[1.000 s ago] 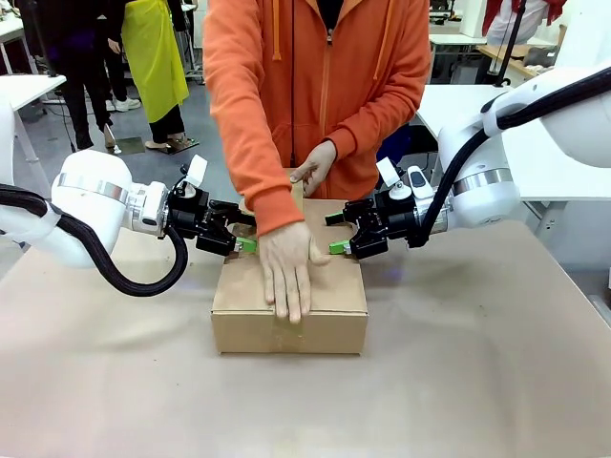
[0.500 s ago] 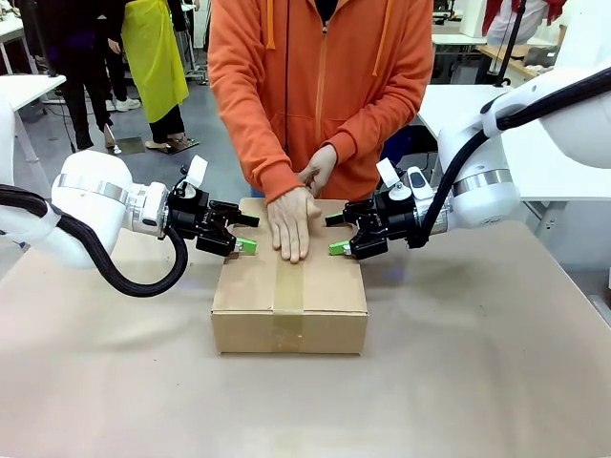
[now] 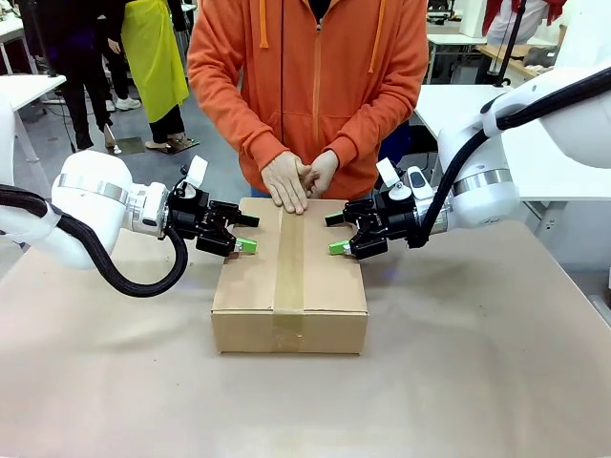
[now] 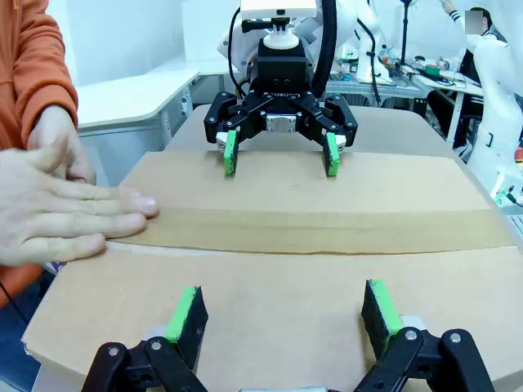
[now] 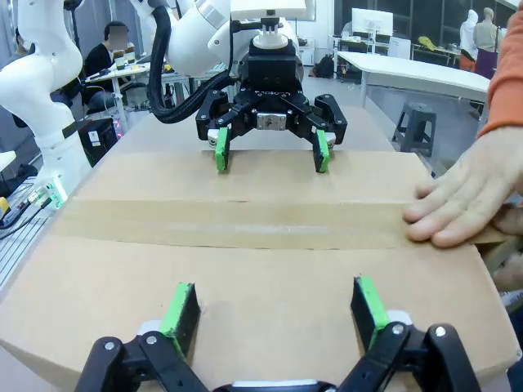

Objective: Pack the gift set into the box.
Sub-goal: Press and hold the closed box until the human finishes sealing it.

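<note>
The box (image 3: 289,286) stands shut mid-table, a strip of tape (image 3: 289,258) running along its top seam. My left gripper (image 3: 246,233) hovers open at the box's left top edge, with nothing between its fingers. Opposite it, at the right top edge, my right gripper (image 3: 334,234) is open and empty too. The left wrist view has my left gripper (image 4: 283,310) over the box top (image 4: 278,278), facing the right gripper (image 4: 281,155). My right gripper (image 5: 274,310) faces the left gripper (image 5: 267,151) in the right wrist view. The gift set is hidden.
A person in an orange hoodie stands at the far side, both hands (image 3: 291,179) at the box's far edge on the tape end. The brown table (image 3: 458,382) spreads out around the box. White tables and other people are farther back.
The person's hand slid back along the tape from the box's near part to its far edge. Both grippers stayed where they were, open.
</note>
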